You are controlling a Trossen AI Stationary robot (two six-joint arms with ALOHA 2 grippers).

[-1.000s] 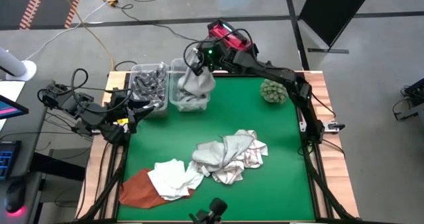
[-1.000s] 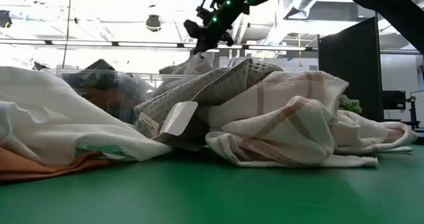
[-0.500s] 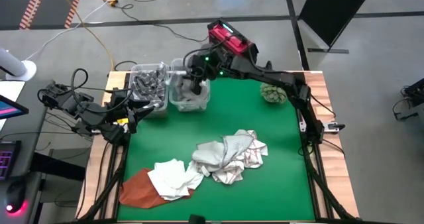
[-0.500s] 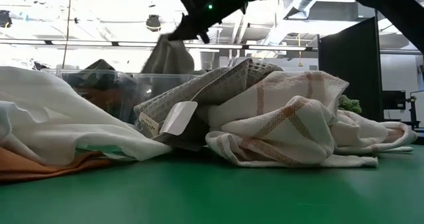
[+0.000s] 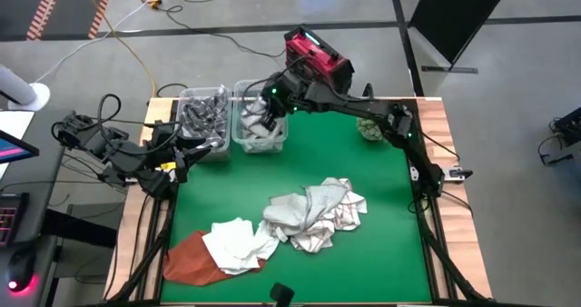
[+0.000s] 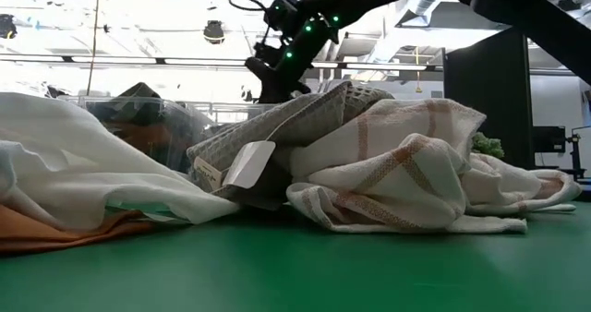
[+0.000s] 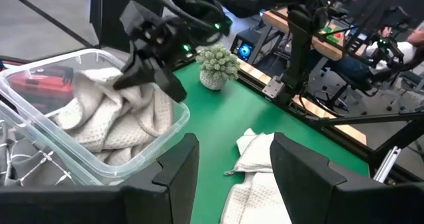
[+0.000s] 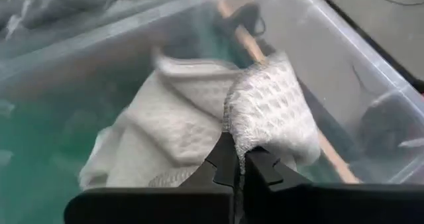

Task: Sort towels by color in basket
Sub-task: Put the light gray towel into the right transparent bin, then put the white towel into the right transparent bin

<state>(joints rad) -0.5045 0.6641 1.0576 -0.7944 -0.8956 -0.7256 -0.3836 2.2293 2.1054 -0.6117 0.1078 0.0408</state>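
The right pincer (image 5: 264, 116) is reaching down into a clear plastic bin (image 5: 277, 142) at the far edge of the green counter (image 5: 381, 216), its fingers pinched closed on a fold of a light grey waffle-weave towel (image 8: 265, 111). The rest of that towel is lying bunched in the bin directly beneath the pincer, with its gripped fold standing up between the fingertips. The left wrist view is showing the same thing from the side: the right pincer (image 7: 142, 68) is sitting on top of the crumpled towel (image 7: 99, 118) inside the bin (image 7: 173, 121).

Just beside this pincer, on the side toward the left arm, a second clear bin (image 5: 189, 103) is holding dark grey towels (image 5: 204, 116). On the pincer's other side, near the counter's far corner, a green spiky ball (image 5: 372, 125) is sitting under the right arm.

Well away from the right pincer, toward the near half of the counter, a heap of light grey and checked towels (image 5: 313, 214) is lying. Next to that heap a white towel (image 5: 238, 243) is resting on a rust-orange towel (image 5: 186, 260), close to the near edge.

The left pincer (image 5: 182, 157) is waiting at the counter's left edge beside the dark-towel bin, its fingers (image 7: 179, 168) standing apart and holding nothing.
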